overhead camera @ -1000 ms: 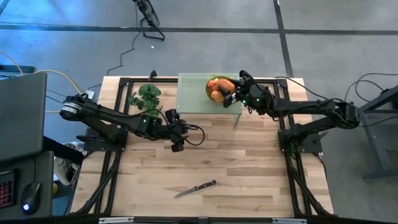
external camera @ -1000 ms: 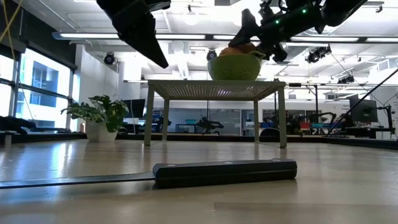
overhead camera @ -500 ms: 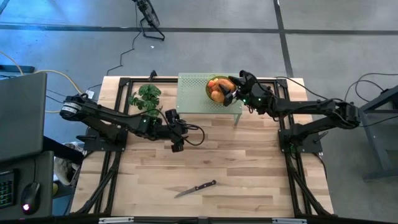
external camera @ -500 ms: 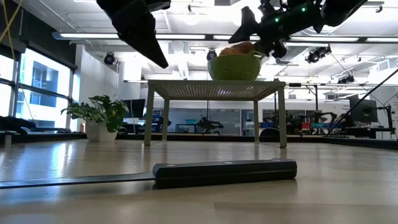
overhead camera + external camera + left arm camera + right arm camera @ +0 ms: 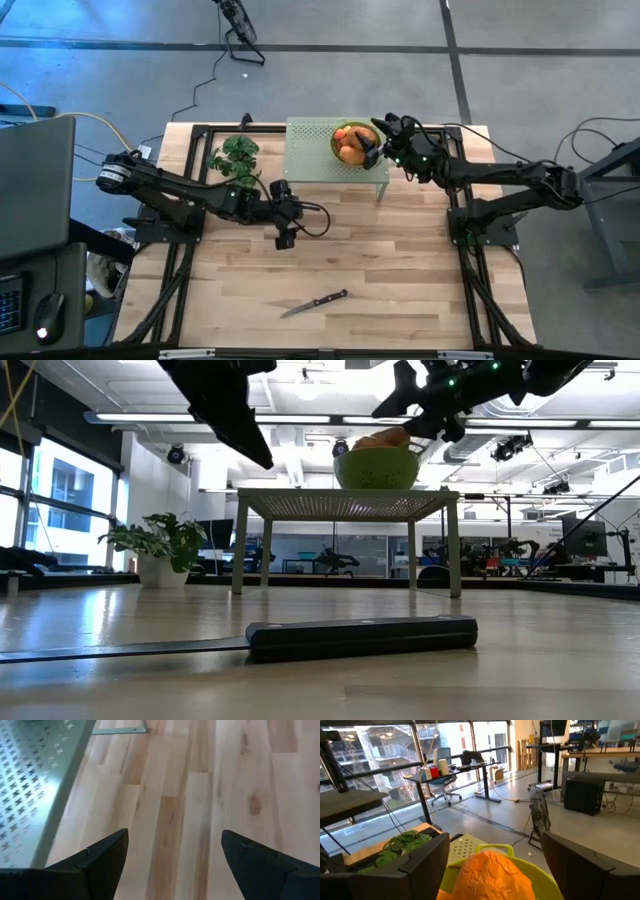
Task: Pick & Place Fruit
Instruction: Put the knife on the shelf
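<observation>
A small pale-green perforated metal stand (image 5: pixel 325 148) is seen at the upper middle of the high view, at the far edge of the light wooden plank table (image 5: pixel 380 270), and a yellow-green round bowl (image 5: pixel 340 146) is set on its right part. The fruit (image 5: pixel 349 144), seen as orange oval pieces heaped together, is held in that bowl; in the low view the orange tops (image 5: pixel 385 438) are shown just above the bowl's rim (image 5: pixel 378 466), upper centre of the frame. The right gripper (image 5: pixel 378 141) is placed at the bowl's right edge, above the fruit, with its two dark fingers spread wide; in the right wrist view one orange piece (image 5: pixel 490 875) is framed between the fingers (image 5: pixel 412 867) but is not clasped, and nothing is held. The left gripper (image 5: pixel 281 238) is hung over bare boards left of centre in the high view, close to the stand, its fingers (image 5: pixel 92 865) likewise parted wide and empty. A green leafy bunch (image 5: pixel 235 158) is laid just left of the stand, and a black-handled knife (image 5: pixel 314 303) is laid on the boards at the lower middle, well apart from both grippers.
</observation>
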Robot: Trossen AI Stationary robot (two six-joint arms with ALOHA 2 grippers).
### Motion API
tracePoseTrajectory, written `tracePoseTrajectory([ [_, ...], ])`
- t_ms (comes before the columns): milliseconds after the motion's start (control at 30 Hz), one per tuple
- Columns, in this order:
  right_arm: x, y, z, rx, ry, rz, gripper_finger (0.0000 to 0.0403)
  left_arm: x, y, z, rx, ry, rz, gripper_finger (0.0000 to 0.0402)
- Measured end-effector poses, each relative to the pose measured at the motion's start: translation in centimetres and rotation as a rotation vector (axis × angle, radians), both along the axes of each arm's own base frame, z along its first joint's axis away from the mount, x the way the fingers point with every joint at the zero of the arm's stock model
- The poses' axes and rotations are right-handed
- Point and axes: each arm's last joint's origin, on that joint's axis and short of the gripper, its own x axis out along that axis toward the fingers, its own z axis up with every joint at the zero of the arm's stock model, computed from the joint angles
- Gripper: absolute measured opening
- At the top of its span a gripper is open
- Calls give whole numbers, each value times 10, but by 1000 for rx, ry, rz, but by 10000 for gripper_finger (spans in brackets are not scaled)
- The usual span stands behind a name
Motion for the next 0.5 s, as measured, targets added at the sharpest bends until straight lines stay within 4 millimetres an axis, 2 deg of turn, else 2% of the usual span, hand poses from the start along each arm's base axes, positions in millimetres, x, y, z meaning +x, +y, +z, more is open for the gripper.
tracePoseTrajectory([
  [200,-8,6,11,-31,-25,13,308,3,-3,2,-65,-25,-69,312],
  [500,-26,37,24,-64,44,126,309,9,-14,0,-125,-60,-96,312],
])
